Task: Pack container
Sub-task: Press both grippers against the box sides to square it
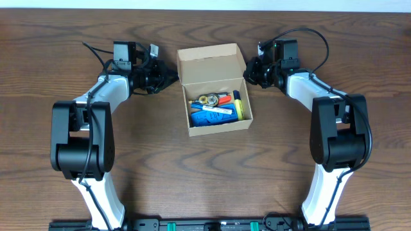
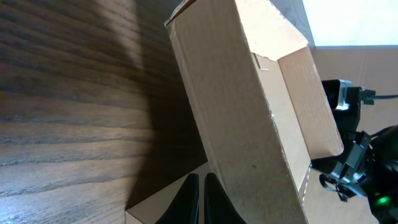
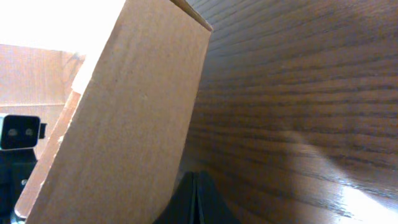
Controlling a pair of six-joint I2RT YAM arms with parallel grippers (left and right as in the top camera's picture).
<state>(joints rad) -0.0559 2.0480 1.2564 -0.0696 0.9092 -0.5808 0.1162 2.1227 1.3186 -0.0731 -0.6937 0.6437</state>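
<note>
From overhead, we see the container (image 1: 220, 128) standing open on the table (image 1: 141, 141) between our two claws, with its lid (image 1: 210, 64) folded up on the far side. The left claw (image 1: 170, 76) sits just beside the lid's left edge, so the box body lies to its right and slightly nearer our base. The right claw (image 1: 249, 70) sits just beside the lid's right edge, with the box body to its left. We cannot tell from here whether either tip touches the cardboard. Inside the box are blue pieces (image 1: 207, 119), an orange marker (image 1: 225, 99) and a yellow marker (image 1: 239, 106) against the wall nearest the right claw.

In the left wrist view, the left claw (image 2: 201, 178) has its two dark fingers (image 2: 191, 196) drawn together, with only a hairline between them and nothing in it. The container's plain brown side (image 2: 249, 124) rises directly ahead of the tips and very close to them. The raised lid is beyond it, and the right claw shows dark past the box's far edge. Wood grain lies to the left of the fingers.

In the right wrist view, the right claw (image 3: 194, 179) is likewise pressed together and holds nothing. The cardboard wall (image 3: 124, 124) rises ahead and to the left of the tips, with bare table to their right. We cannot tell whether it touches the wall.
</note>
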